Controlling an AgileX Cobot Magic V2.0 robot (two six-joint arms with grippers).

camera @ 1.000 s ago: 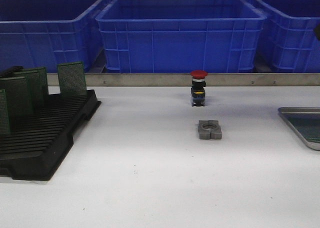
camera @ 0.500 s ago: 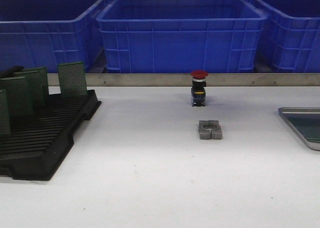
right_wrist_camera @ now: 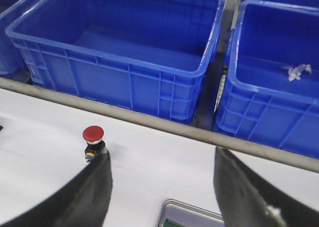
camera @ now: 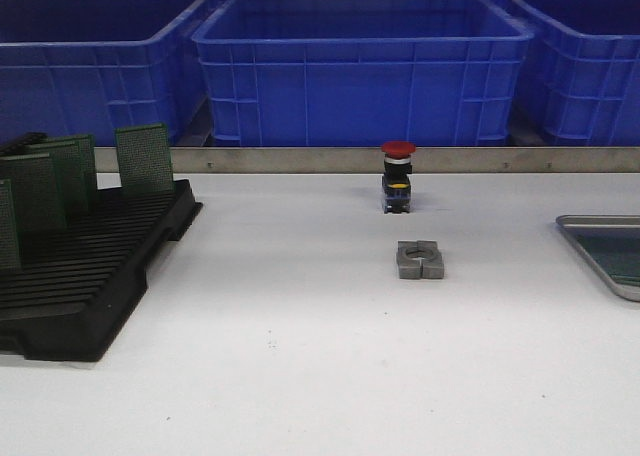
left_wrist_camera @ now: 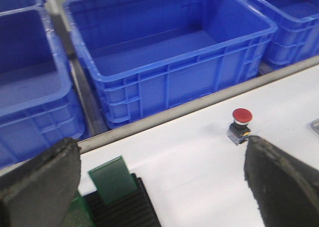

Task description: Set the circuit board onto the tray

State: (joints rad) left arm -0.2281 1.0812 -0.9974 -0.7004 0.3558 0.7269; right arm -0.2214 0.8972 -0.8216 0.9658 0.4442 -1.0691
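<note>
Standing between rack (camera: 85, 276) and tray (camera: 603, 246): button (camera: 397, 176)

Bright even light, soft shadows, slight blur

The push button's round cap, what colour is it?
Red; the push button shows clearly in the front view.

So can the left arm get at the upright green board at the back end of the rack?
Probably yes: the left pincer is open, the rearmost board stands clear between its fingers, nothing covers it.
</note>
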